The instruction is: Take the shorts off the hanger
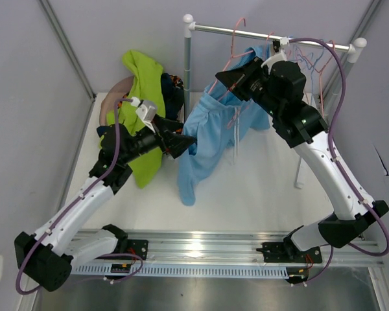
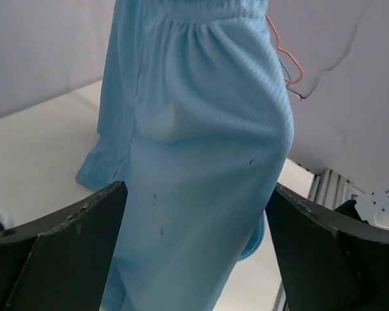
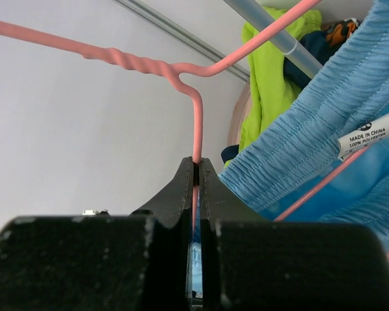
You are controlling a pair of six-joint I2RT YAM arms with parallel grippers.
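Jaws of the right gripper (image 3: 196,165) are pressed together on one shoulder of the pink wire hanger (image 3: 196,123), just below its twist. The left gripper (image 2: 196,194) stands wide, one finger on either side of the light blue shorts (image 1: 214,129), and nothing is clamped between them. Those shorts hang by their waistband from the hanger on the rail (image 1: 272,34), and their lower leg trails onto the white table (image 1: 259,188). Behind the left arm, a pinkish curved rim (image 1: 110,97) (tub or basket, I cannot tell which) shows under a heap. The lime green shorts (image 1: 142,84) spill over it, with dark navy fabric (image 1: 172,94) beside them. Spare wire hangers (image 1: 311,61) crowd the rail behind the right wrist.
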